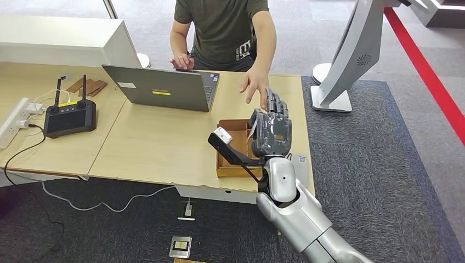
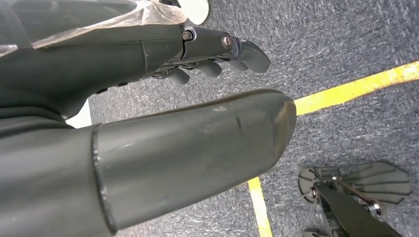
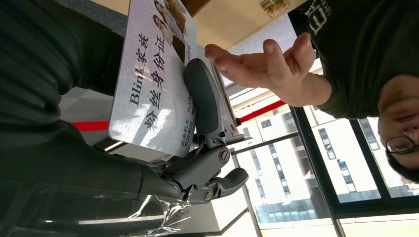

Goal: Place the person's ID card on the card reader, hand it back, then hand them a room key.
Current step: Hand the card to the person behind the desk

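My right hand (image 1: 272, 127) is raised over the table's right end, fingers up, and holds the white ID card (image 3: 153, 74). My thumb (image 3: 202, 98) presses the card against my fingers. In the head view the card (image 1: 253, 129) is a thin pale edge on the hand's left side. The person's hand (image 1: 253, 84) reaches out, palm open, just beyond my fingertips without touching the card; the right wrist view also shows this hand (image 3: 267, 64). A brown cardboard tray (image 1: 231, 167) lies on the table below my hand. My left hand (image 2: 163, 74) hangs over the carpet and holds nothing.
A grey laptop (image 1: 159, 87) stands open in front of the seated person. A black controller with antennas (image 1: 68, 118) and a white power strip (image 1: 13, 123) lie at the left. A small grey flat device (image 1: 300, 161) sits by the table's right edge. A white stand base (image 1: 332, 99) is on the carpet.
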You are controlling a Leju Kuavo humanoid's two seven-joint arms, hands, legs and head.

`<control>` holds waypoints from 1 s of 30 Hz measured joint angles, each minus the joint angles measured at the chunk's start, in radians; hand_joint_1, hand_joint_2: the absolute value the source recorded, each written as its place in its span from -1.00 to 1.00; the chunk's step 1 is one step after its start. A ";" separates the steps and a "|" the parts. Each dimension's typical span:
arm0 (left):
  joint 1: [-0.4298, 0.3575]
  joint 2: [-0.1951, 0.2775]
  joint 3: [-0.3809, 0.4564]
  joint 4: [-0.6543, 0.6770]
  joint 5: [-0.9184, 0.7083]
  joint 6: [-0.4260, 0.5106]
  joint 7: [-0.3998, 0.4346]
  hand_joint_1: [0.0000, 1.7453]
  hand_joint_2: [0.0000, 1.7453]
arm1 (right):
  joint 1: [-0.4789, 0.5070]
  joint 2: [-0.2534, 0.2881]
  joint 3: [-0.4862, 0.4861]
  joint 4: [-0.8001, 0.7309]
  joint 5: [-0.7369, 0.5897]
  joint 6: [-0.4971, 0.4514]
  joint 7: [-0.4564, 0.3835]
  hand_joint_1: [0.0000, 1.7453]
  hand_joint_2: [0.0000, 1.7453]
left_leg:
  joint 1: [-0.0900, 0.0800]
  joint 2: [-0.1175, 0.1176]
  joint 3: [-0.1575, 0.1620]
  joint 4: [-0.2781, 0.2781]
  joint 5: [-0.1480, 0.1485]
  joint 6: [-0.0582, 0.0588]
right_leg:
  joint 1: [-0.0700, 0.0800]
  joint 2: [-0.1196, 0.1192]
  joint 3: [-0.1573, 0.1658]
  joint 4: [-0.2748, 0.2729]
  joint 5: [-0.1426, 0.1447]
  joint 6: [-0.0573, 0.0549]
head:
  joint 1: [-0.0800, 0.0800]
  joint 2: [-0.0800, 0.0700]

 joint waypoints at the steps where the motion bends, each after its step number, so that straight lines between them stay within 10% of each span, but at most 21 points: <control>1: 0.001 0.000 0.000 0.000 0.000 0.001 0.000 -1.00 -1.00 | -0.001 0.006 0.002 0.007 -0.003 0.000 -0.005 1.00 1.00 | 0.000 0.000 0.000 0.000 0.000 0.000 | 0.000 0.000 0.000 0.000 0.000 0.000 | 0.000 0.000; 30: 0.012 -0.002 0.002 0.000 0.000 0.018 -0.009 -1.00 -1.00 | -0.008 0.061 0.031 0.111 0.023 -0.010 -0.002 1.00 1.00 | 0.000 0.000 0.000 0.000 0.000 0.000 | 0.000 0.000 0.000 0.000 0.000 0.000 | 0.000 0.000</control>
